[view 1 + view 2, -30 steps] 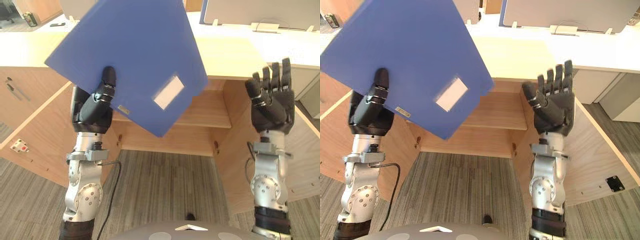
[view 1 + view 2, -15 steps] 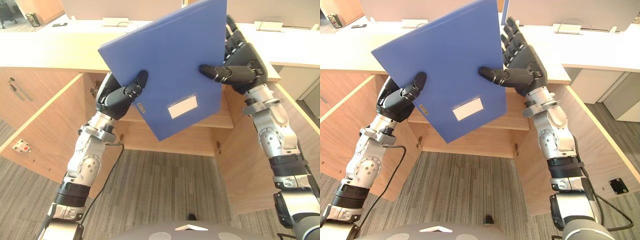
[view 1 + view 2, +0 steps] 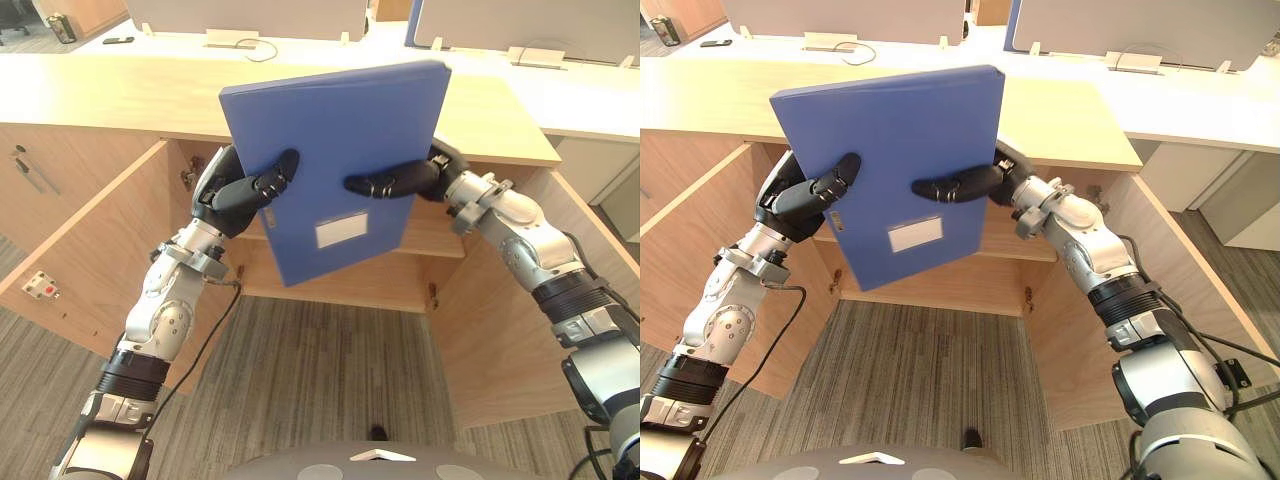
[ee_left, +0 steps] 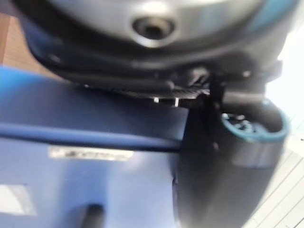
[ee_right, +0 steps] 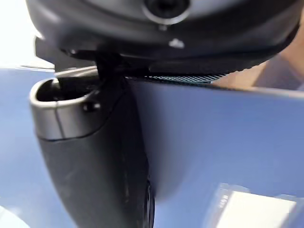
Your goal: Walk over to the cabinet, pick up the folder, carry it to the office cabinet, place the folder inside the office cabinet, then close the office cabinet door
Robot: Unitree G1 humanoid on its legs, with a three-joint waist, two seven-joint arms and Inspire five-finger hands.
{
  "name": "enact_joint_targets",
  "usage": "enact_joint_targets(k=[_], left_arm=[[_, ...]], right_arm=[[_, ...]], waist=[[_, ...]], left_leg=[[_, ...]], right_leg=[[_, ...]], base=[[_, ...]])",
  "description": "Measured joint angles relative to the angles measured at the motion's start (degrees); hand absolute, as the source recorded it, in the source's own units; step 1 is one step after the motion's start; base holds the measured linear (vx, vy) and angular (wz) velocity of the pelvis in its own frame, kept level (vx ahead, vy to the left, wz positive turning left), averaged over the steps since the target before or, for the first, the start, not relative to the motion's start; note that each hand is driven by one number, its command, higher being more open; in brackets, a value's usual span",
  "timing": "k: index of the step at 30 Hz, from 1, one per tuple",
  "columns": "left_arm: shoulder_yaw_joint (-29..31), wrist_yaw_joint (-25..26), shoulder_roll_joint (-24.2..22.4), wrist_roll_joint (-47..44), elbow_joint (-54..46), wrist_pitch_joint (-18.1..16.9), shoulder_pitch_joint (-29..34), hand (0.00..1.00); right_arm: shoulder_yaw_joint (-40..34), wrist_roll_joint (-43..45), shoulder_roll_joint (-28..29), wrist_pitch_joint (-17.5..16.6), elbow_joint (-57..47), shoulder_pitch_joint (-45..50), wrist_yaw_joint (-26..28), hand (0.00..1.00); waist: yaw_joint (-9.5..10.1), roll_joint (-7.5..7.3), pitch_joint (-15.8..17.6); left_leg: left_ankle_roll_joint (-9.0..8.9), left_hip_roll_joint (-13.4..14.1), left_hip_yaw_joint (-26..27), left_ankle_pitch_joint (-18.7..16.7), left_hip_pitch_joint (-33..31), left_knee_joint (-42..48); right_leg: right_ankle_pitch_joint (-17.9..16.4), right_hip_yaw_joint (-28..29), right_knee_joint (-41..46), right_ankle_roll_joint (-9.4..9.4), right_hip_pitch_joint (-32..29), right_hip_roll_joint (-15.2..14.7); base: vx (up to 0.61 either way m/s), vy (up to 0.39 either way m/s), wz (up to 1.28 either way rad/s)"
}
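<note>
The robot has the folder [image 3: 340, 140] up in front of the open office cabinet [image 3: 345, 292], held in the left hand while the right closes in on it. The left hand [image 3: 232, 192] clamps the folder's left edge, thumb pressed on the front face, fingers hidden behind. The right hand [image 3: 398, 184] is still closing on the other side, thumb stretched flat across the front (each wrist view shows a thumb lying on blue cover). A two-sided grip prob. suits a wide, thin thing that one hand alone might let swing. The folder hangs near upright, slightly tilted, white label [image 3: 338, 233] toward the camera. Its lower corner sits in front of the opening, not yet inside.

Around it: the shelf [image 3: 432, 228] looks bare where visible, w/ the folder covering much of it. The left door [image 3: 90, 250] and right door [image 3: 1200, 290] stand wide, so nothing crowds the sides. The countertop [image 3: 130, 95] overhangs the opening behind the folder's top edge. That's likely the main obstacle: as held, the folder seems too tall for the gap and would need lowering or tipping.
</note>
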Motion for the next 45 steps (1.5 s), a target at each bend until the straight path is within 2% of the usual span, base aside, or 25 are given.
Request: enact_joint_targets(k=[2, 4, 5, 12, 16, 17, 18, 21, 24, 26, 27, 28, 31, 32, 35, 38, 40, 42, 44, 45], left_arm=[[-0.8, -0.9, 2.3, 0.4, 1.5, 0.1, 0.0, 0.00], [-1.4, -1.2, 3.6, 1.7, 1.9, 0.1, 0.0, 0.00], [-1.7, -1.3, 3.9, 1.9, 2.9, 0.3, 0.0, 1.00], [-3.6, -2.1, 2.9, 0.1, 3.4, 0.0, 0.8, 1.00], [-7.9, -4.0, 5.1, 0.4, 2.9, 0.1, 7.0, 1.00], [-8.8, -4.4, 5.6, 1.5, 2.9, 0.5, 10.1, 1.00], [-9.6, -4.4, 5.4, 3.3, 3.0, 0.8, 13.5, 1.00], [-10.0, -4.5, 3.9, 12.1, 5.3, 2.7, 18.3, 1.00], [-8.4, -4.4, -2.5, 24.4, 14.6, 4.3, 21.1, 1.00], [-4.6, -2.8, -9.8, 34.8, 25.3, 6.8, 21.4, 1.00], [-3.1, -2.1, -11.4, 36.9, 28.1, 7.3, 21.4, 1.00], [1.1, -0.2, -15.0, 40.9, 34.9, 8.0, 21.5, 1.00], [8.6, 3.6, -18.9, 45.8, 44.9, 8.2, 21.6, 1.00], [11.2, 6.7, -19.6, 47.1, 49.5, 8.9, 21.6, 1.00], [13.3, 12.3, -19.7, 47.0, 57.4, 9.8, 21.8, 1.00], [13.4, 14.7, -20.4, 45.5, 57.9, 10.0, 22.8, 1.00], [13.3, 15.0, -21.4, 42.6, 57.6, 9.8, 22.9, 1.00], [12.4, 14.7, -22.1, 40.7, 57.3, 9.4, 22.9, 1.00], [11.6, 14.8, -22.7, 39.8, 56.9, 8.7, 22.4, 1.00], [11.2, 14.7, -23.0, 39.8, 56.7, 8.5, 22.3, 1.00]], right_arm=[[4.5, 0.7, -2.7, 2.8, 0.0, 0.0, 2.6, 0.00], [7.5, 1.4, -4.0, 4.2, 0.0, 0.0, 3.4, 0.00], [9.5, 2.9, -4.4, 4.4, 0.0, 0.1, 4.0, 0.00], [10.3, 4.0, -4.8, 4.4, -0.3, 2.7, 4.3, 0.00], [10.4, 3.2, -4.7, 4.4, -0.8, 10.3, 6.3, 0.00], [10.1, 1.5, -4.5, 4.5, -1.3, 13.8, 6.7, 0.00], [9.4, -0.4, -4.0, 4.9, -1.5, 17.4, 7.3, 0.00], [6.2, -5.5, -1.3, 5.9, -1.5, 25.5, 7.8, 0.00], [-1.9, -9.4, 7.5, 6.0, 4.3, 32.8, 7.0, 0.00], [-12.3, -9.6, 16.5, 6.0, 10.2, 34.5, 3.1, 0.00], [-14.5, -9.6, 17.9, 6.0, 11.2, 34.5, 1.9, 0.00], [-20.5, -9.6, 20.8, 5.8, 13.7, 34.5, -1.5, 0.00], [-29.4, -10.9, 23.2, 5.0, 17.1, 33.9, -6.7, 0.00], [-31.9, -13.7, 23.3, 4.6, 19.0, 32.9, -9.6, 0.00], [-35.3, -20.2, 22.8, 3.9, 24.4, 31.5, -15.7, 0.00], [-37.2, -20.9, 23.8, 3.9, 28.2, 31.5, -19.2, 0.00], [-39.5, -18.4, 26.3, 3.9, 29.6, 31.0, -22.7, 0.00], [-40.9, -9.9, 29.3, 3.8, 31.7, 29.3, -25.8, 0.00], [-40.5, -3.6, 31.3, 3.0, 33.2, 27.2, -27.3, 0.00], [-39.4, 0.2, 32.6, 2.1, 34.1, 25.8, -28.0, 0.00]], waist=[[0.32, -0.23, 0.0], [0.36, -0.61, 0.1], [0.26, -0.88, 0.1], [0.58, -1.59, 0.2], [0.76, -1.59, 0.2], [0.71, -1.59, 0.2], [0.61, -1.65, 0.2], [0.68, -1.74, 0.4], [-0.05, -1.24, 0.8], [-0.41, -0.83, 1.0], [-0.46, -0.84, 1.0], [-0.37, -0.82, 1.0], [0.03, -0.75, 1.1], [-0.05, -0.66, 1.1], [0.10, -0.43, 1.3], [0.08, -0.06, 1.5], [0.26, 0.61, 1.9], [0.25, 1.82, 3.0], [0.33, 3.00, 4.5], [0.47, 3.36, 5.2]], left_leg=[[-0.04, 0.1, -0.1, 0.0, 0.0, 0.2], [-0.09, 0.1, -0.3, -0.1, -0.2, 0.5], [-0.09, 0.2, -0.4, -0.1, -0.4, 0.9], [-0.21, 0.7, -1.0, -0.3, -1.1, 1.9], [-0.24, 0.9, -1.2, -0.3, -1.2, 1.9], [-0.24, 0.9, -1.2, -0.3, -1.3, 1.9], [-0.24, 0.9, -1.2, -0.3, -1.5, 1.9], [-0.23, 0.8, -1.3, -0.3, -1.8, 1.9], [-0.06, 0.2, -1.9, 0.1, -1.9, 1.5], [0.17, -0.4, -1.8, 1.1, -2.0, 0.2], [0.17, -0.6, -1.9, 1.4, -1.9, -0.3], [0.14, -1.1, -2.1, 1.7, -1.8, -0.8], [0.07, -1.1, -2.3, 1.9, -1.6, -1.3], [0.05, -1.1, -2.3, 1.9, -1.5, -1.3], [0.04, -1.2, -2.1, 2.0, -1.1, -1.7], [0.06, -1.4, -1.9, 2.0, -1.0, -2.1], [0.23, -1.6, -1.0, 1.8, -1.0, -2.1], [0.41, -1.2, 0.1, 1.3, -0.1, -1.8], [0.42, -0.7, 0.6, 0.6, 1.4, -1.8], [0.97, -0.6, 1.2, 0.1, 2.5, -1.9]], right_leg=[[0.0, -0.1, 0.0, 0.00, 0.1, 0.0], [0.0, -0.4, 0.0, 0.00, 0.2, 0.0], [0.0, -0.6, 0.0, -0.02, 0.3, 0.0], [0.1, -1.0, 0.0, -0.12, 0.4, 0.3], [0.1, -1.3, 0.0, -0.13, 0.4, 0.5], [0.1, -1.3, 0.0, -0.13, 0.3, 0.5], [0.1, -1.4, 0.0, -0.12, 0.1, 0.5], [0.1, -1.5, 0.0, -0.13, -0.1, 0.5], [0.1, -2.3, 0.0, -0.09, -0.2, 0.0], [0.4, -2.1, 0.0, 0.28, -1.1, -0.5], [0.4, -2.1, 0.0, 0.35, -1.2, -0.6], [0.4, -2.2, 0.0, 0.36, -1.2, -0.7], [0.4, -2.3, 0.0, 0.35, -1.2, -0.7], [0.4, -2.3, 0.0, 0.36, -1.1, -0.7], [0.4, -2.2, 0.0, 0.37, -1.0, -0.7], [0.3, -2.1, 0.0, 0.43, -1.3, -1.0], [-0.7, -1.0, 2.5, 0.66, -3.0, -1.2], [-2.5, -0.5, 9.5, 0.35, -5.9, -1.3], [-2.5, -1.7, 14.5, 0.30, -7.0, -1.2], [-2.3, -3.6, 16.7, -0.02, -7.3, -1.5]], base=[[-0.04, -0.030, 0.03], [-0.05, -0.030, 0.05], [-0.05, -0.032, 0.05], [-0.05, -0.033, 0.04], [-0.02, -0.016, 0.01], [0.00, 0.000, 0.00], [0.00, 0.000, 0.00], [-0.01, -0.004, 0.02], [-0.05, -0.006, 0.06], [-0.09, -0.003, -0.02], [-0.11, -0.015, 0.05], [-0.08, -0.010, 0.06], [-0.05, -0.019, 0.04], [-0.04, -0.022, 0.00], [-0.02, -0.017, -0.04], [-0.02, 0.001, -0.06], [-0.03, 0.023, -0.21], [-0.03, 0.023, -0.29], [-0.10, 0.016, -0.26], [-0.12, 0.022, -0.25]])
